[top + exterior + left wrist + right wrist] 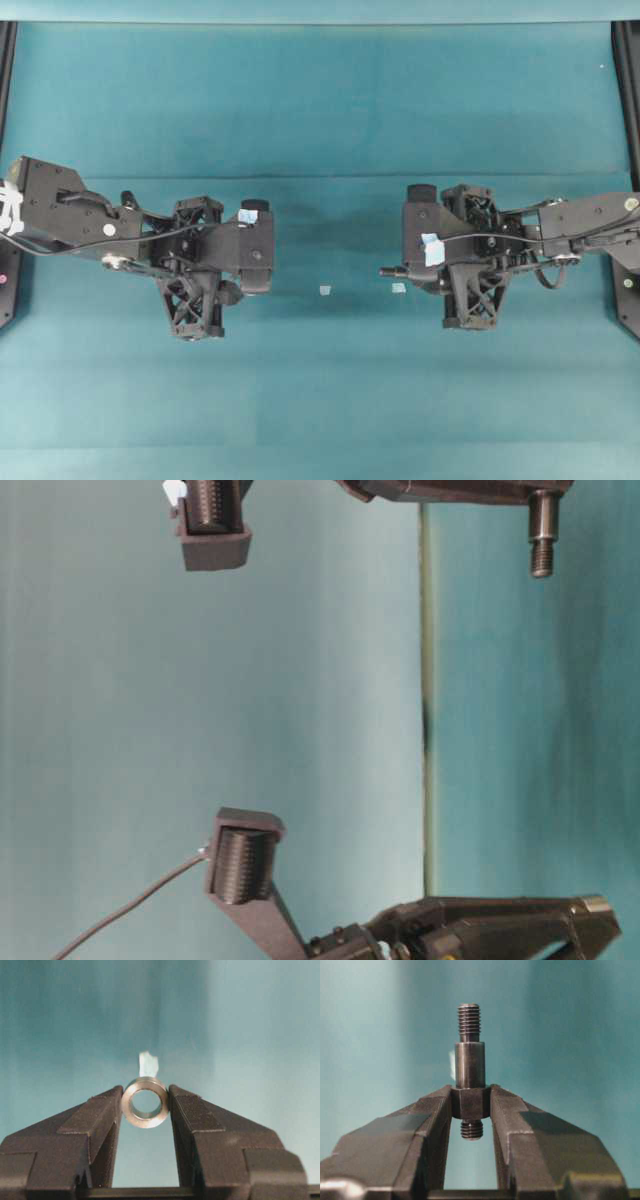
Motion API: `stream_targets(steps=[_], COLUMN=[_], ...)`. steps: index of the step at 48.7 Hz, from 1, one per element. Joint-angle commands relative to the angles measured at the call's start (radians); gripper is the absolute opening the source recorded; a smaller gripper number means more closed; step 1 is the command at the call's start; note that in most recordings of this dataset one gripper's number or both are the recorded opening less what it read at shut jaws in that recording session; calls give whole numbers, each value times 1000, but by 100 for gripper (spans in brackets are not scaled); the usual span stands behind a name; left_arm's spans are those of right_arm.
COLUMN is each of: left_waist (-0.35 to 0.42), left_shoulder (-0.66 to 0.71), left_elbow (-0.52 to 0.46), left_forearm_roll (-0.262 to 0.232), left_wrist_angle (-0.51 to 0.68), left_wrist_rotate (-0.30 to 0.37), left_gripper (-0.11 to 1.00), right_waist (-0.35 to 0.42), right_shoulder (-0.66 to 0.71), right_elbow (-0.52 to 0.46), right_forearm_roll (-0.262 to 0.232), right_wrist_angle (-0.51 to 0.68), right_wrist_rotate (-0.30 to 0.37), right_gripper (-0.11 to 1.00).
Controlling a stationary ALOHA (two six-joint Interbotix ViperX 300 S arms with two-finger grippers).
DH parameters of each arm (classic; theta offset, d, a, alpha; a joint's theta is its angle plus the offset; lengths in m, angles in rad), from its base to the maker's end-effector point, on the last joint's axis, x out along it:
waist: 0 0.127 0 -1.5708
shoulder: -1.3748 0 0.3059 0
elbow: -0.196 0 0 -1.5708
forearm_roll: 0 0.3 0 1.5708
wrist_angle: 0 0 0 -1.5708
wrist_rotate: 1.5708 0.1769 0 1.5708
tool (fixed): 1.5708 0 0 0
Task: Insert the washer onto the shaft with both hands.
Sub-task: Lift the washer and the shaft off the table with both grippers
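Note:
The washer, a silvery ring with its hole facing the camera, is pinched between the tips of my left gripper, which is shut on it. The shaft, dark grey with threaded ends, stands out beyond my right gripper, which is shut on its hexagonal middle collar. From overhead the shaft points left toward the left arm across a wide gap. The washer shows there as a grey disc at the left gripper's tips. At table level the shaft and washer sit far apart.
Two small pale blue scraps lie on the teal mat between the arms. Black frame rails run along the left and right edges.

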Motion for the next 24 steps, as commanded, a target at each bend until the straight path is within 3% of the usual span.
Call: stream_targets(steps=[1, 13, 24], left_waist=[-3, -5, -5], left_shoulder=[-38, -77, -81], left_elbow=[11, 75, 95], left_forearm_roll=[5, 2, 5], left_wrist_angle=[-77, -344, -520], left_wrist_rotate=[-2, -6, -40], left_gripper=[34, 34, 34], right_waist=[12, 40, 52], right_shoulder=[-25, -48, -55], right_elbow=[9, 112, 144], right_forearm_roll=[20, 61, 74], right_wrist_angle=[-60, -310, -405], right_wrist_rotate=[8, 8, 8], right_gripper=[0, 0, 0])
